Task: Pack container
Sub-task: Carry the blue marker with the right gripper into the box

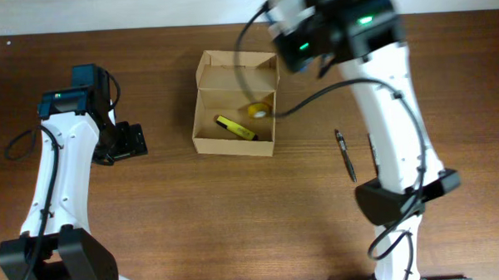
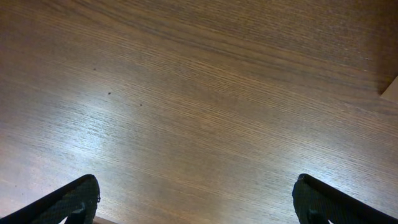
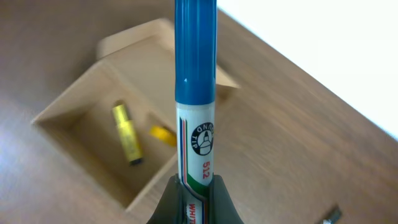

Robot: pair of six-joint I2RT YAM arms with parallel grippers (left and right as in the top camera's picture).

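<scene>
The container (image 1: 205, 116), a small tan cardboard box with its flap lid (image 1: 237, 68) raised at the back, stands open at table centre. Inside lie a yellow marker (image 1: 236, 128) and a yellow roll (image 1: 259, 110). My right gripper (image 3: 196, 186) is shut on a whiteboard marker (image 3: 196, 118) with a blue cap, held above the table just right of the container (image 3: 68, 93). The yellow marker (image 3: 126, 134) shows on the box floor below. My left gripper (image 2: 196, 205) stands open over bare wood left of the box, its fingers (image 2: 68, 202) wide apart and empty.
Two dark pens (image 1: 344, 153) (image 1: 371, 152) lie on the table to the right of the box. The right arm (image 1: 381, 94) reaches over that side. A corner of the box (image 2: 392, 87) shows at the right edge of the left wrist view. The table's back edge meets a white wall (image 3: 323, 50).
</scene>
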